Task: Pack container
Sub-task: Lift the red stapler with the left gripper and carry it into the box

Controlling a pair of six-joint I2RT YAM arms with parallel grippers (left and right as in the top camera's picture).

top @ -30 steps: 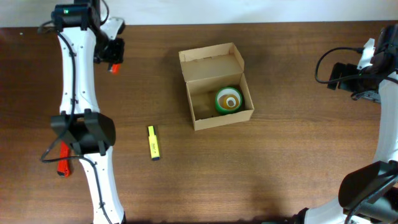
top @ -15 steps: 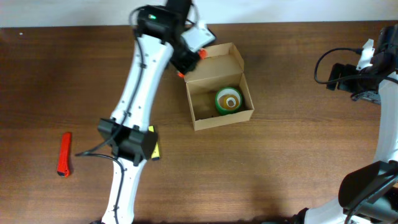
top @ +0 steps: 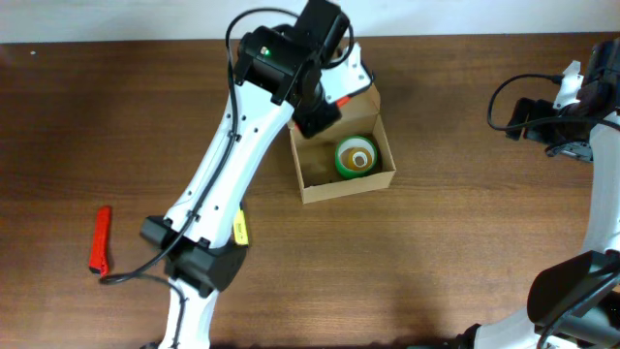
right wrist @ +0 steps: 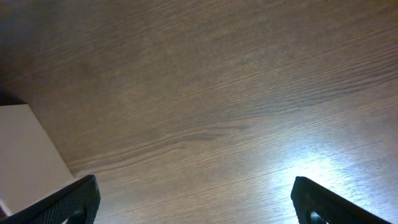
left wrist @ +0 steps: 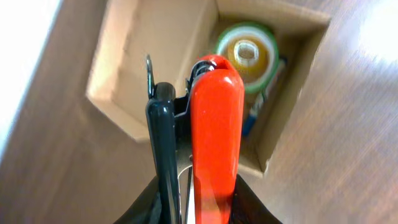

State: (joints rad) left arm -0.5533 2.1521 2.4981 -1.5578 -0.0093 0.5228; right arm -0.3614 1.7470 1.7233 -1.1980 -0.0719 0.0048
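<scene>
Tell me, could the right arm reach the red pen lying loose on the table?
Probably not. The red pen lies at the opposite end from the right pincer, with the container and the left arm between them.

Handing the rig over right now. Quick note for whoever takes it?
Left gripper: shut on a red-handled item, held above the open container.
Right gripper: open, empty, over the table at the far right.
Done: green tape roll is inside the container.
Left: release the held item into the container. The yellow highlighter and red marker lie out on the table and probably go in next. Then close the container.
</scene>
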